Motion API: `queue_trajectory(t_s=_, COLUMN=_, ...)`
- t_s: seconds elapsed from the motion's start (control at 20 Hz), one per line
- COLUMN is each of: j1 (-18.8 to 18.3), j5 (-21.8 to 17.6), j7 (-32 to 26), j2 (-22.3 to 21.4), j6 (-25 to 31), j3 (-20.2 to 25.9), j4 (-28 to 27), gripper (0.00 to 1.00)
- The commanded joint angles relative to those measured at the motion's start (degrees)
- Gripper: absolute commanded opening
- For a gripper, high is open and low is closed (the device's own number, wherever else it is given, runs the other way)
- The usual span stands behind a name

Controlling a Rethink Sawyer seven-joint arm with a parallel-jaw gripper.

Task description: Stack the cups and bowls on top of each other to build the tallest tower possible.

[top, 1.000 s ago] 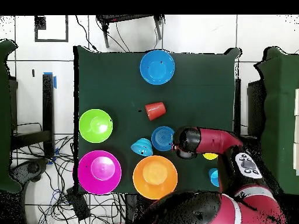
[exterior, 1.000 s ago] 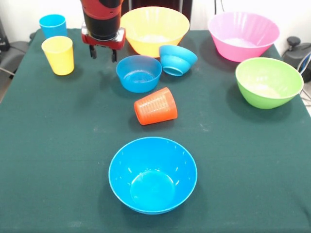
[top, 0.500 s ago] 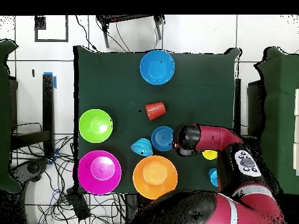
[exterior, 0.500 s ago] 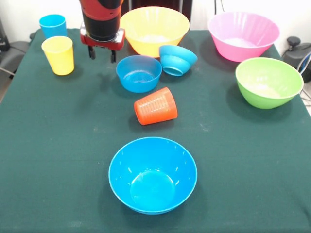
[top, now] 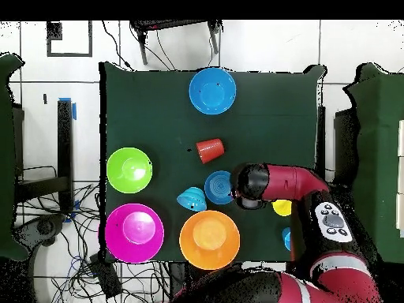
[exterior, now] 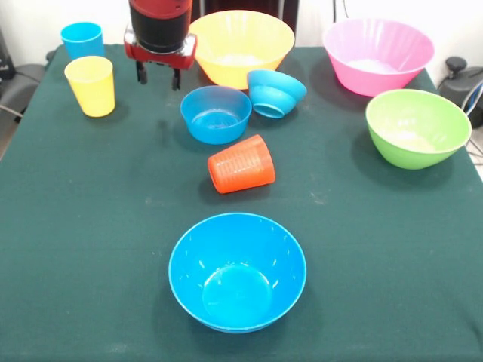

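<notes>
Green cloth table (exterior: 90,249) carries everything loose; no tower built, nothing stacked. Gripper (exterior: 158,75) hangs empty, fingers parted, at far left between yellow cup (exterior: 91,85) and yellow-orange bowl (exterior: 240,47), just left of small blue bowl (exterior: 216,113). Ridged blue bowl (exterior: 275,92) lies tilted, touching it. Orange-red cup (exterior: 241,165) on its side, mid-table. Blue bowl (exterior: 237,271) near; green bowl (exterior: 417,127) and pink bowl (exterior: 377,55) right; sky-blue cup (exterior: 81,39) far left. Step, by judgement: choosing first pick. Next move calls for descent over one rim, then closing.
</notes>
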Motion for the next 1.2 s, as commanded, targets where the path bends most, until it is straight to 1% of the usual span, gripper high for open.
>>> queue_trajectory(t_s=0.05, j1=2.34, j5=1.50, j7=0.73, j2=-0.40, j6=5.52, j3=2.95, j4=-1.61, gripper=1.00)
queue_trajectory(t_s=0.3, j1=3.21, j5=1.54, j7=2.02, j2=-0.14, j6=5.88, j3=2.48, j4=-2.02, gripper=1.00)
queue_trajectory(t_s=0.45, j1=3.94, j5=1.90, j7=2.59, j2=0.59, j6=6.81, j3=2.67, j4=-3.73, gripper=1.00)
queue_trajectory(t_s=0.55, j1=4.71, j5=1.13, j7=3.37, j2=1.79, j6=6.51, j3=2.16, j4=-5.17, gripper=1.00)
queue_trajectory(t_s=0.85, j1=7.04, j5=-0.64, j7=6.47, j2=3.56, j6=1.58, j3=0.48, j4=-4.56, gripper=1.00)
queue_trajectory(t_s=1.0, j1=7.33, j5=-0.46, j7=7.05, j2=5.08, j6=-0.29, j3=0.27, j4=-4.89, gripper=1.00)
queue_trajectory(t_s=1.2, j1=6.71, j5=-0.19, j7=6.72, j2=7.43, j6=-2.45, j3=0.27, j4=-5.79, gripper=1.00)
